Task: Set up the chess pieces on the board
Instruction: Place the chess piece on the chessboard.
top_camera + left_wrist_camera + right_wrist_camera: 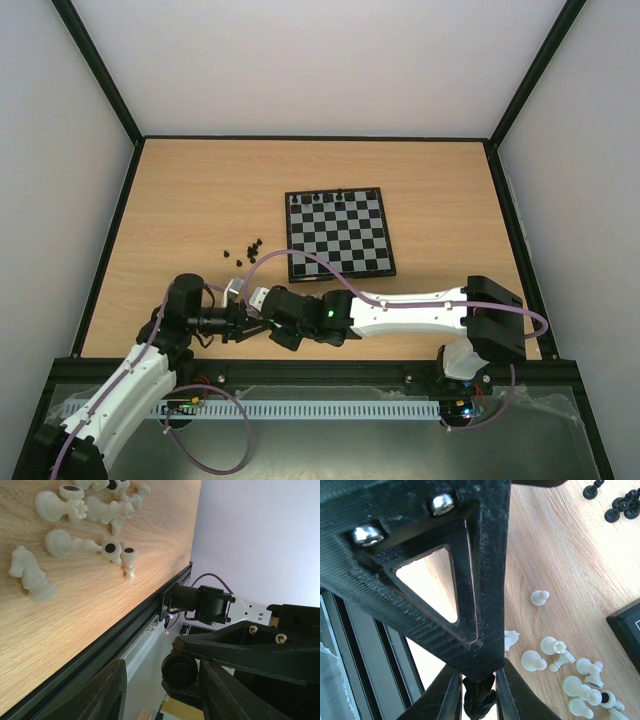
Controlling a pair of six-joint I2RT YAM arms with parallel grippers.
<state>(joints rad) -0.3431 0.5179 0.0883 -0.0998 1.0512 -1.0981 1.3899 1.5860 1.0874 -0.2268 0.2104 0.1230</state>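
Likely light, hard and slippery, the black chess piece (479, 702) pinched in the right pincer (479, 689) at bottom centre wants a mid-body grip; left pincer (162, 690) stands part-open.

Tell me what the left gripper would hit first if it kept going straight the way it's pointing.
Most likely the right gripper: in the top view the left gripper faces it tip to tip, and the right one pinches a small black piece there. Depth is unclear.
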